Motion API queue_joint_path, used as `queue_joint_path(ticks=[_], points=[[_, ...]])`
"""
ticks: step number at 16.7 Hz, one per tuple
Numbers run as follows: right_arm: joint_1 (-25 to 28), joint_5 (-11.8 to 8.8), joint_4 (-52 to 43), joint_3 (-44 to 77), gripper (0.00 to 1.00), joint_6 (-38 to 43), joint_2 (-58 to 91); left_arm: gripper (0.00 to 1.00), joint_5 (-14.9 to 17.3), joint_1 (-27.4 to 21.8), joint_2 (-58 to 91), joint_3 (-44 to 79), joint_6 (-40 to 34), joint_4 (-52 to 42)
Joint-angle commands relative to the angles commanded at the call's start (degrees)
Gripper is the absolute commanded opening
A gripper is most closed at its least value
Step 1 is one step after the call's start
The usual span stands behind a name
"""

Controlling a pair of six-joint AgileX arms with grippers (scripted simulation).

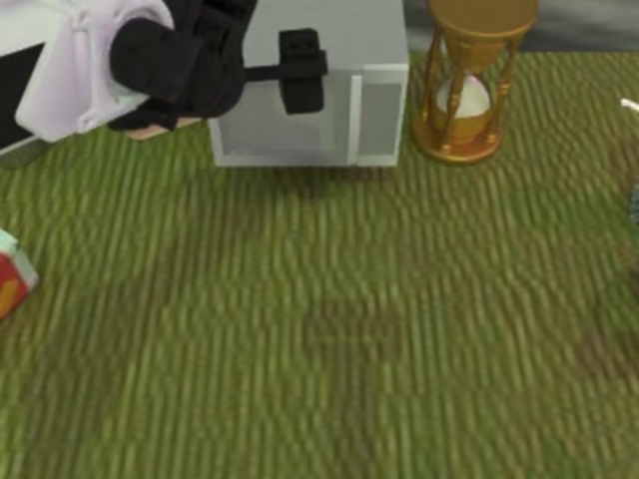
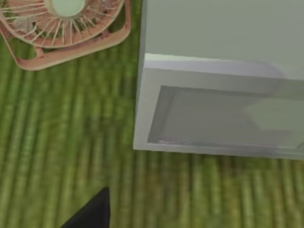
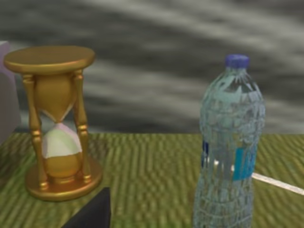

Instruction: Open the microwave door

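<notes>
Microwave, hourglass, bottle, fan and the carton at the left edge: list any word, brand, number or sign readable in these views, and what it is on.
No text can be read anywhere.
microwave: control strip plain, no markings.
water bottle: blue label, print too blurred to read.
red and white carton: yellow mark, not legible.
hourglass and pink fan: no lettering.
left gripper hangs over the microwave, unmarked.

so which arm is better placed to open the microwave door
Left. The left gripper hovers over the microwave door, which looks shut; the right arm is out of the top view, near the hourglass.
</notes>
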Motion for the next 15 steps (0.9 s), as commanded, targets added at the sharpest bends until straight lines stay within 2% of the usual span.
queue_joint_path(ticks=[3, 7, 15], points=[[0.0, 0.0, 0.0, 0.0, 1.00, 0.0, 0.0, 1.00, -2.7, -4.6, 13.1, 11.1, -4.0, -3.9], [0.0, 0.0, 0.0, 0.0, 1.00, 0.0, 0.0, 1.00, -5.1, -8.6, 23.1, 21.1, -7.6, -6.6], [0.0, 0.0, 0.0, 0.0, 1.00, 0.0, 0.0, 1.00, -5.4, -9.1, 25.3, 23.3, -8.2, -6.8]])
